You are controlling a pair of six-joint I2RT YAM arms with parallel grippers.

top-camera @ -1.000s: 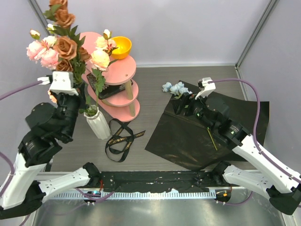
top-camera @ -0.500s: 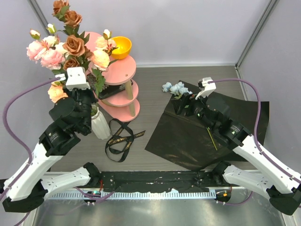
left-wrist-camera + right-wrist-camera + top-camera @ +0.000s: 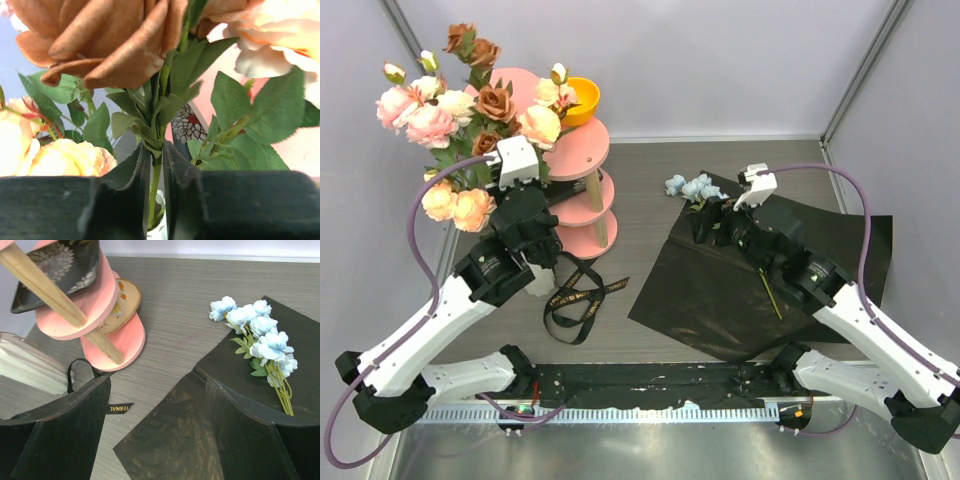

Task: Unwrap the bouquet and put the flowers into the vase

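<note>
The flowers (image 3: 470, 105), cream, pink, peach and brown, stand in a bunch over the white ribbed vase (image 3: 542, 283), which my left arm mostly hides. My left gripper (image 3: 156, 172) is just opening around a green stem (image 3: 154, 192), and the vase's rim (image 3: 161, 232) shows just below it. The bouquet is undone: its black wrapping sheet (image 3: 720, 290) lies flat and the black ribbon (image 3: 575, 295) lies loose. A pale blue sprig (image 3: 692, 187) rests on the sheet's far corner. My right gripper (image 3: 157, 430) hangs open over the sheet (image 3: 170, 450), near the sprig (image 3: 260, 335), holding nothing.
A pink tiered stand (image 3: 575, 150) with an orange bowl (image 3: 578, 98) on top stands just right of the vase. The stand (image 3: 95, 295) and the vase's side (image 3: 30, 372) also show in the right wrist view. Grey walls close in on both sides.
My left arm has turned and come down, lowering the brown flowers into the vase. The right arm has not moved.
</note>
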